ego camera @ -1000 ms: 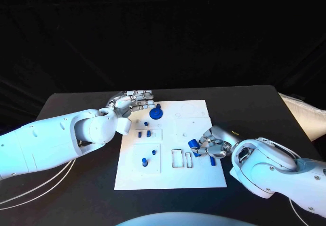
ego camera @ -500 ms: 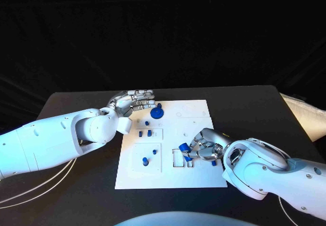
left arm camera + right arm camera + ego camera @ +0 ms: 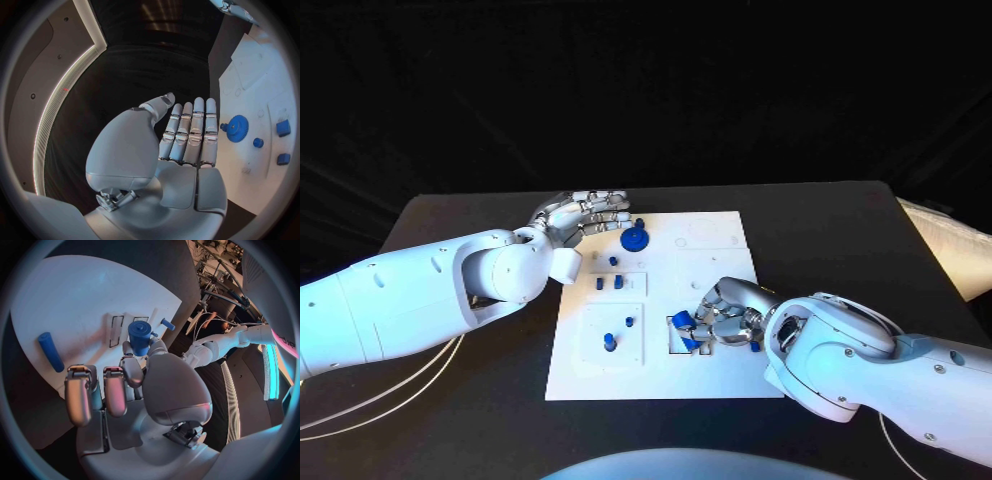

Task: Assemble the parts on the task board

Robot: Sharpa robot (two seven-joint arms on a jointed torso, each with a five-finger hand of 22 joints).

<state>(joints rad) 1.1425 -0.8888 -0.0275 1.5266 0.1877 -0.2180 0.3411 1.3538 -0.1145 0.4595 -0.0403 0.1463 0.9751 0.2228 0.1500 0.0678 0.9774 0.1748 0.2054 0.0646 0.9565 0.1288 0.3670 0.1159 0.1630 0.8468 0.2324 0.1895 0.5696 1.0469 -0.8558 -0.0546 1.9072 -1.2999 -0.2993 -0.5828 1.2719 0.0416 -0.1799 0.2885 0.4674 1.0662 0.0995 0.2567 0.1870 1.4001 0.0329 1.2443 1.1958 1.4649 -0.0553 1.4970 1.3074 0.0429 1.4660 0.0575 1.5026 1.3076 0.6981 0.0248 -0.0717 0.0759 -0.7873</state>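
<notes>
My right hand [image 3: 723,322] sits over the task board's [image 3: 718,378] near-right part, fingers [image 3: 132,371] pinching a blue cylinder [image 3: 139,337] above the rectangular slots [image 3: 115,331]. A blue rod [image 3: 50,351] lies loose on the board beside it. My left hand [image 3: 584,215] rests at the board's far-left corner, fingers straight and together, holding nothing, beside the blue gear [image 3: 237,128].

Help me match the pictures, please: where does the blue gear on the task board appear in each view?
Head view: the blue gear sits at the task board's far end, beside the left hand.
Left wrist view: the gear lies just to the right of the fingers.
Right wrist view: I cannot make it out.
Shared landmark: the white task board.
</notes>
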